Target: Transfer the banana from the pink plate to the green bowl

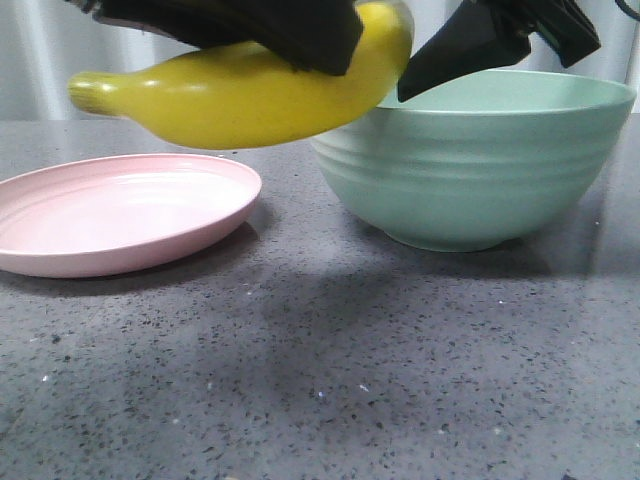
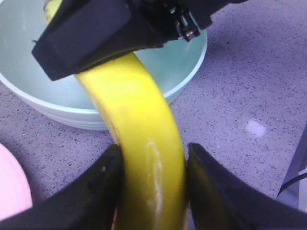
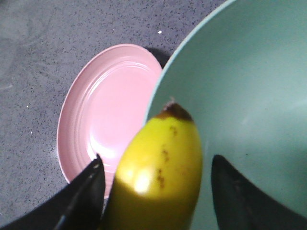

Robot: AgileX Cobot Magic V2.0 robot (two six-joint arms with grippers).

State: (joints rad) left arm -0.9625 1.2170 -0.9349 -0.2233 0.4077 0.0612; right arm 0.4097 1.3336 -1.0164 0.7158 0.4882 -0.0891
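The banana (image 1: 245, 95) hung in the air above the grey speckled table (image 1: 320, 370), well clear of it, lying nearly level across the gap between the pink plate (image 1: 120, 212) on the left and the green bowl (image 1: 480, 160) on the right. Its greenish left end reached out over the plate, while its right end rose toward the bowl's near-left rim.

In the left wrist view, the left gripper (image 2: 152, 184) was closed on the banana (image 2: 144, 143): one dark finger (image 2: 98, 189) pressed against one side of the fruit and the other finger against the opposite side, with no gap showing between pads and skin. The fruit ran on from that grip toward the bowl (image 2: 184, 72), where a second black gripper body covered its far end.

In the right wrist view, the right gripper (image 3: 156, 184) straddled the other end of the banana (image 3: 158, 177). The finger (image 3: 84, 194) on the plate side sat close against the peel, while the finger on the bowl side stood a little apart from it, so it could not be told whether this gripper was clamped or merely around the fruit. The dark tip of the banana pointed over the bowl's rim (image 3: 158, 91), with the plate (image 3: 112, 108) lying empty beyond.
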